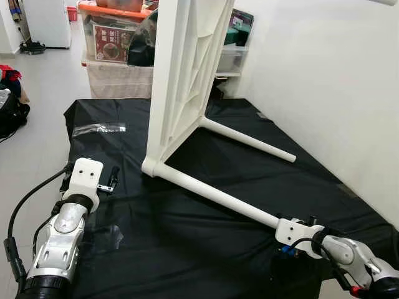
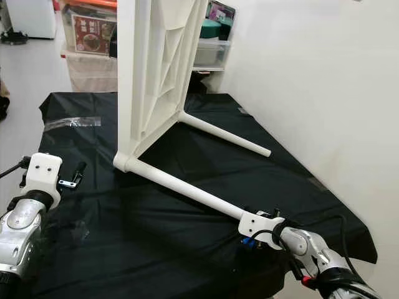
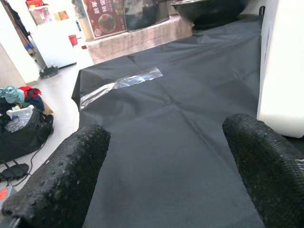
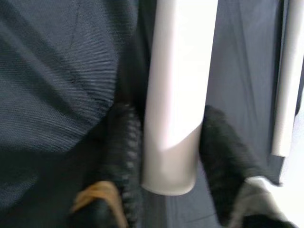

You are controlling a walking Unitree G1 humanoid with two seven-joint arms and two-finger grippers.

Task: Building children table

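A white plastic children's table point(image 1: 181, 68) stands on its side on a black cloth point(image 1: 156, 249). Two white legs stick out of it low over the cloth: a far leg point(image 1: 249, 140) and a near leg point(image 1: 212, 193). My right gripper point(image 4: 171, 152) is shut on the free end of the near leg point(image 4: 178, 95), one black finger on each side of it. My left gripper point(image 3: 166, 161) hovers open over bare cloth, left of the table's lower corner point(image 3: 282, 71), with nothing between its fingers.
Stacked storage boxes point(image 1: 115, 37) and a shelf unit point(image 1: 230, 56) stand behind the table. A white wall point(image 1: 324, 75) runs along the cloth's right side. A clear plastic strip point(image 1: 100, 129) lies on the cloth. A dark bag point(image 1: 9, 106) sits on the floor at left.
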